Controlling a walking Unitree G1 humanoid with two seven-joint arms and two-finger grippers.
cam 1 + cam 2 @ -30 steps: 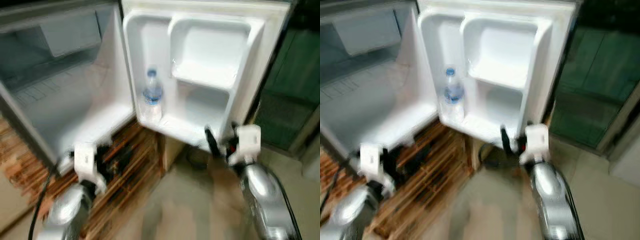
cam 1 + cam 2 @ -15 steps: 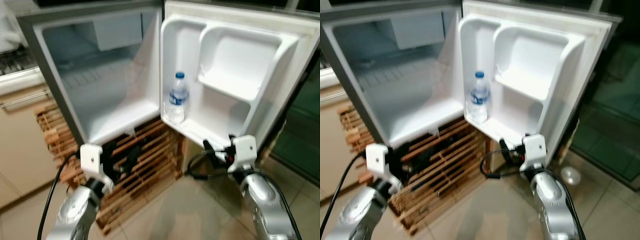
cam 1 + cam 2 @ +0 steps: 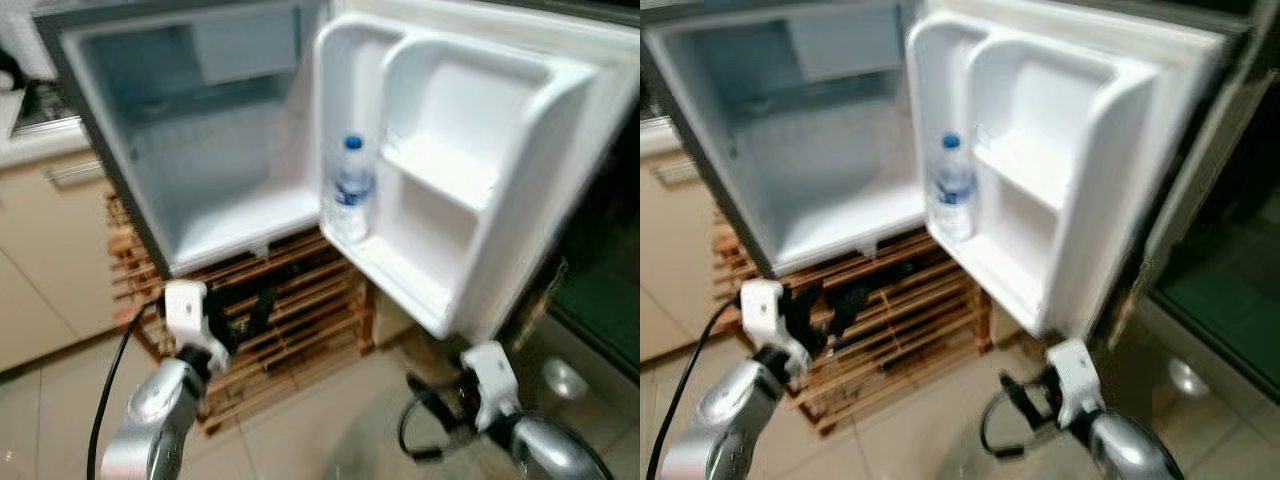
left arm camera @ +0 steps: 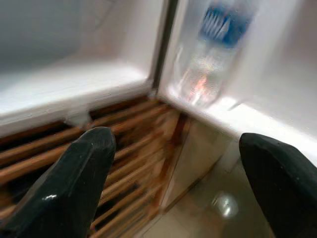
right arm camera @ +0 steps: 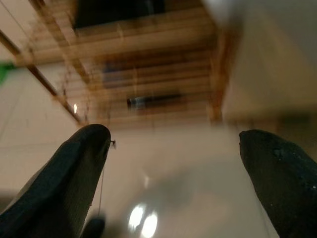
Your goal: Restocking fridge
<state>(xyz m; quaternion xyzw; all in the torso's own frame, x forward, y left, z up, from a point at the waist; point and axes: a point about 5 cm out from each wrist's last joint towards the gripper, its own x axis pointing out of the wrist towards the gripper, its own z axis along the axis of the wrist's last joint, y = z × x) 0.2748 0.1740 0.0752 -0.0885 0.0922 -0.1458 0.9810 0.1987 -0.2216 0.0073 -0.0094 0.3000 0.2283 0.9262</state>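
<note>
Fridge door (image 3: pixel 470 180) looms nearer; right claw (image 3: pixel 425 400) has dropped lower.

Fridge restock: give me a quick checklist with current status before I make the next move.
1. Door open: ok, swung wide.
2. Bottle upright in the door's bottom shelf: ok.
3. Fridge has room inside: ok, nothing visible in it.
4. Left gripper open and empty: ok; it sits low in front of the wooden rack.
5. Right gripper open and empty: ok; it points at the floor.
6. Item in hand to stock: not ok, neither gripper holds anything.
</note>
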